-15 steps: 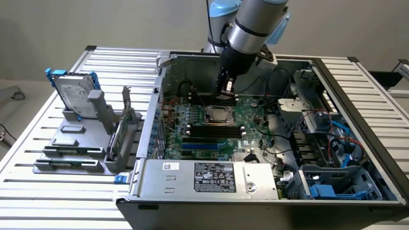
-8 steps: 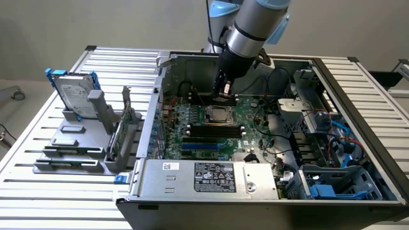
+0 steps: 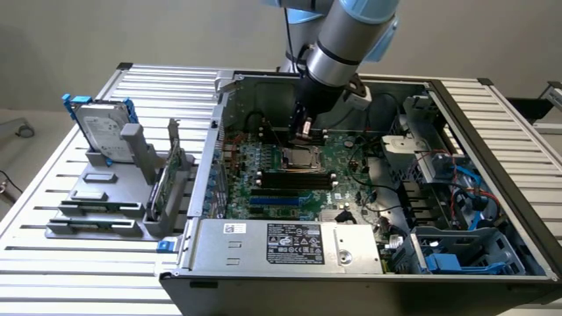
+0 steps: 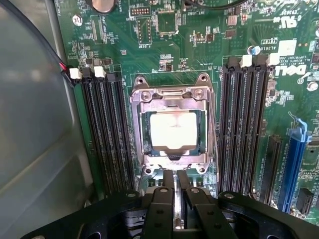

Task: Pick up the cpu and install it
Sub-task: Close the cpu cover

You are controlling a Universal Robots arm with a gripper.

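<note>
In the socket (image 4: 172,93), the cpu (image 4: 173,130); just beside it, the pincer (image 4: 175,174), clenched on something

The arm (image 3: 338,49) is built of silver-grey tubes capped with pale blue joint covers, ending in a black wrist. The gripper (image 4: 175,173) is made of black links fastened with round screws, with two slim fingers (image 4: 168,180).

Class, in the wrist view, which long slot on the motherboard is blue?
The expansion slot, just past the memory slots: it alone is blue, while the memory slots flanking the CPU socket on both sides are black.
</note>
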